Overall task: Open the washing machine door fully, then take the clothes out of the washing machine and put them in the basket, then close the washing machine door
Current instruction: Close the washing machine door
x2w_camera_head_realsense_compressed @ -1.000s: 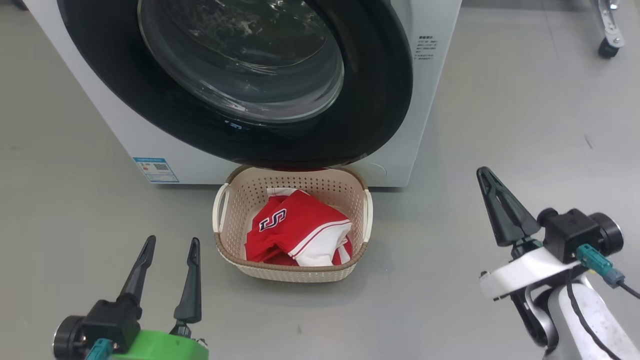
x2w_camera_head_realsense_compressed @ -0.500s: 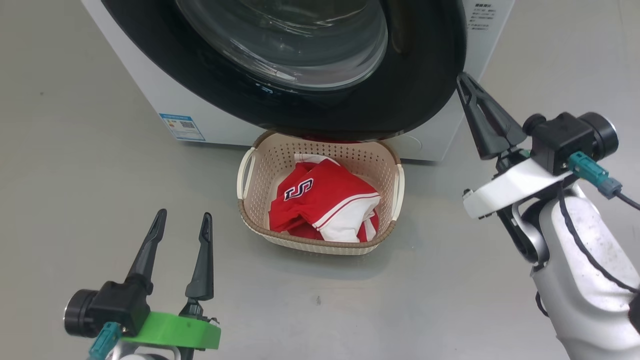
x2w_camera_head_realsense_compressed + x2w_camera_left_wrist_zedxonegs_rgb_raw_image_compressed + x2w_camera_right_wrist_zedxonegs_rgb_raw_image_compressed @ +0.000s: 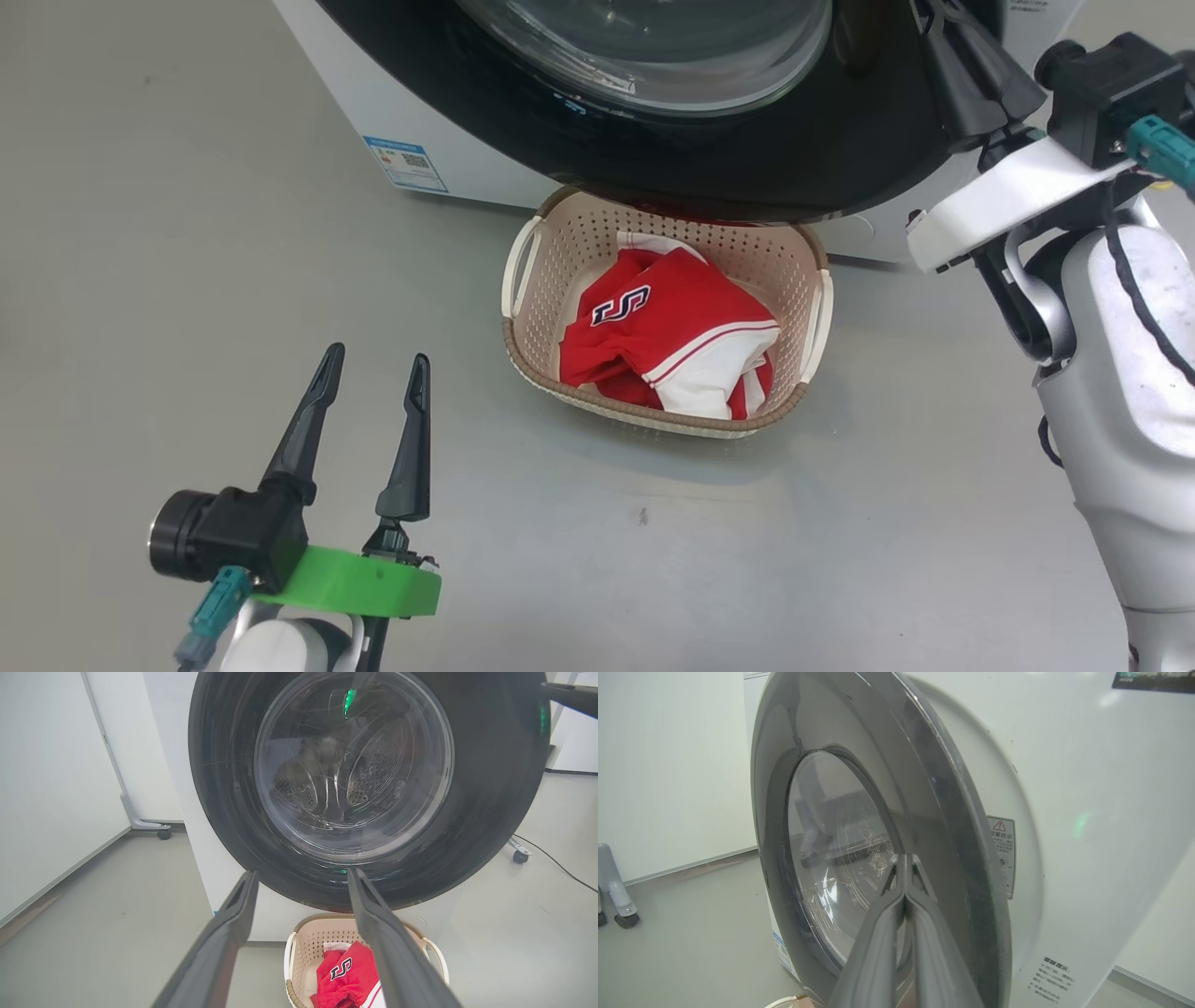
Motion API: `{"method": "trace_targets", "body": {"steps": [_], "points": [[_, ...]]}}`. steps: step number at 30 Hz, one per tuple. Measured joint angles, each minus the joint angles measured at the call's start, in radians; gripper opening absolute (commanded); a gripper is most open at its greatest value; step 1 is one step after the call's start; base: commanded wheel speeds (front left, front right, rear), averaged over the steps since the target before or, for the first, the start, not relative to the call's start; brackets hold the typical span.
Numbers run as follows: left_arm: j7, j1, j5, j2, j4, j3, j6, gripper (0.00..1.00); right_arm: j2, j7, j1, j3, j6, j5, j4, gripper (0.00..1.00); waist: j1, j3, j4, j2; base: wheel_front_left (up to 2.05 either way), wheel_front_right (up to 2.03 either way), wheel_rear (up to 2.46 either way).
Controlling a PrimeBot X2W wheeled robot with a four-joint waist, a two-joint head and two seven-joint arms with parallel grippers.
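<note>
White is logged for the washing machine [image 3: 383, 103] body, with a small blue sticker [image 3: 404, 164] at its lower front corner. The washing machine door [image 3: 747, 159] is rimmed in glossy black around clear glass. The basket [image 3: 560, 271] is coloured cream, patterned with perforations, edged in brown weave, handles white. The clothes [image 3: 681, 327] are red, striped and trimmed white, marked with a dark white-edged "S". Grey floor [image 3: 187, 280]. Dark fingers are noted on the left gripper [image 3: 377, 353], green mount below; right gripper [image 3: 904, 857] fingers dark grey.

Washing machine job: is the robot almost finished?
Nearly. Done: the red clothes lie in the basket. In hand: the shut right gripper is at the washing machine door rim. Left: the door looks not quite shut; the open left gripper hovers.
</note>
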Motion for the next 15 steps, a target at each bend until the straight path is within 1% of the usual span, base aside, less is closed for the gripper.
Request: {"method": "trace_targets", "body": {"steps": [8, 15], "points": [[-0.009, -0.033, 0.000, -0.017, 0.022, -0.016, -0.002, 1.00, -0.030, 0.024, -0.098, 0.008, 0.005, 0.002, 0.057, 0.00, 0.0000, 0.053, 0.045, 0.0000, 0.00, 0.00, 0.00], [-0.010, -0.060, 0.000, -0.024, 0.034, -0.026, -0.008, 1.00, -0.046, 0.033, -0.164, 0.010, 0.010, 0.009, 0.088, 0.00, 0.0000, 0.085, 0.069, 0.0000, 0.00, 0.00, 0.00]]}}
